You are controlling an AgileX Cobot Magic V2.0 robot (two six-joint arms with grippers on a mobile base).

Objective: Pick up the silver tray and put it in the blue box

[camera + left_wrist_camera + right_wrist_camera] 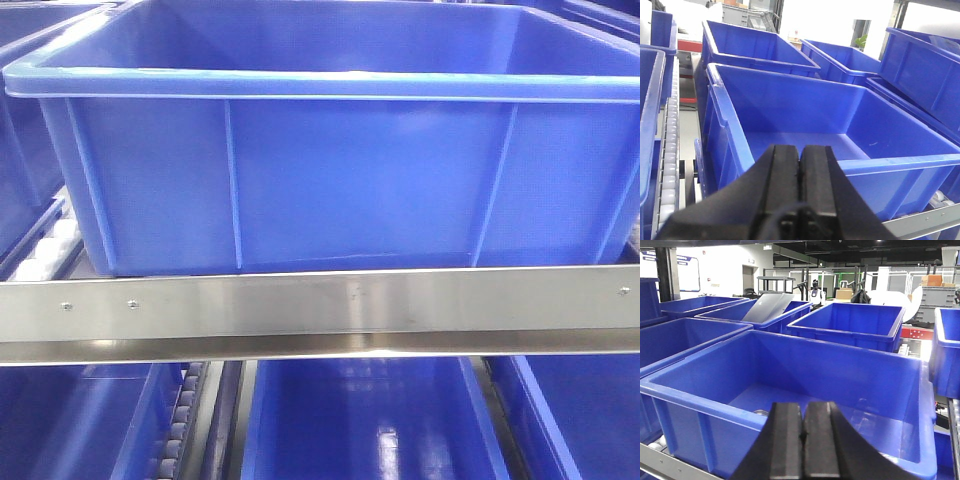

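Rows of neighbouring blue crates (pixel 850 322) line a racking system — a brushed steel rail (pixel 320 310) with small screws runs across the front, and white roller tracks (pixel 671 145) sit between the lanes. Behind, a dark-ceilinged industrial hall opens out, with white walls (pixel 720 275), a grey doorway (pixel 748 279), metal frames (pixel 775 284), a cardboard box (pixel 844 293) and a grey bin (pixel 935 296) — brightly lit throughout.

Front view faces the blue box (pixel 330 180) closely; both wrist views overlook it.
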